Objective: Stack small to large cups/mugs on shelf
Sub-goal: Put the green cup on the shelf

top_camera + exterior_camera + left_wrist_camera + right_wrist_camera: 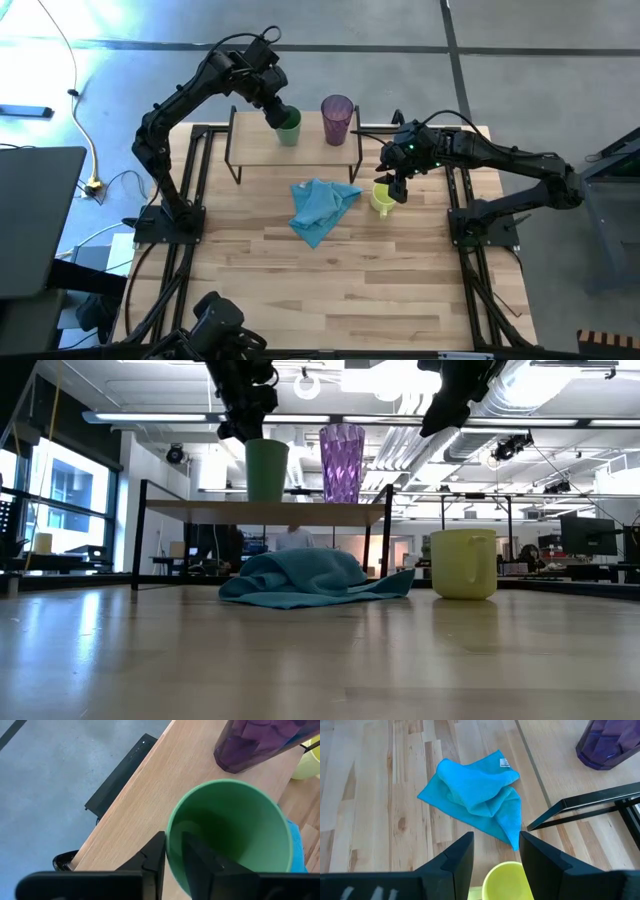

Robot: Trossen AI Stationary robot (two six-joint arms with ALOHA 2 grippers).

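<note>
The green cup (289, 128) (230, 830) stands upright on the shelf (262, 150) (200, 510), left of the purple tumbler (337, 118) (342, 462), which also stands on the board. My left gripper (279, 114) (173, 847) comes down over the cup's rim, slightly open, with one finger inside the cup and one outside. The yellow mug (383, 198) (462, 563) stands on the table right of the shelf. My right gripper (398, 186) (496, 851) hangs open well above the mug, touching nothing. My left gripper straddles the green cup's rim (169, 837) on the side toward the table's left, slanting down from above. A strip of green shows between the inner finger (197, 857) and the wall. Whether the outer finger (156, 855) touches the wall I cannot tell. The cup rests on the shelf.
A crumpled light blue cloth (320, 208) (310, 578) (475, 795) lies on the table in front of the shelf, left of the yellow mug. The shelf's thin black legs (580, 810) stand close to the mug. Bare tabletop (340, 290) stretches toward the near edge.
</note>
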